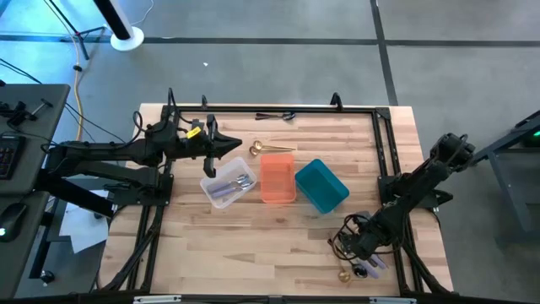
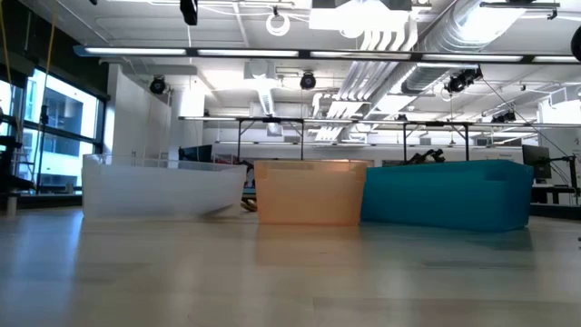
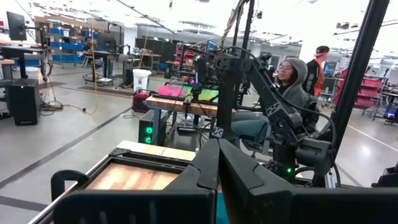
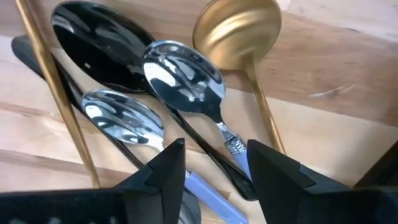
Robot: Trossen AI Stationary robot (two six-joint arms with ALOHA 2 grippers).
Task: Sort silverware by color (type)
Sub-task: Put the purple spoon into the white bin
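A heap of silverware (image 1: 363, 263) lies at the table's near right. My right gripper (image 1: 358, 252) points down over it, open. In the right wrist view a black spoon (image 4: 99, 53), two silver spoons (image 4: 183, 78) (image 4: 121, 118) and a gold spoon (image 4: 236, 31) lie crossed on the wood. My right gripper (image 4: 217, 165) has one finger on either side of the upper silver spoon's neck (image 4: 227, 140). Two gold spoons lie together behind the orange bin. Black pieces (image 1: 275, 115) lie at the far edge. My left gripper (image 1: 229, 145) waits shut above the table's left. My right gripper stands over the heap from above with the silver spoon's neck (image 4: 227, 140) in the gap. One fingertip (image 4: 168, 171) overlaps a pale blue handle (image 4: 208, 190). Whether either finger touches the silverware I cannot tell.
Three bins stand in a row mid-table: a clear bin (image 1: 226, 186) holding silver pieces, an orange bin (image 1: 278, 179) and a teal bin (image 1: 321, 186). A black frame (image 1: 384, 143) borders the table. Beyond the table a person (image 3: 292, 81) sits.
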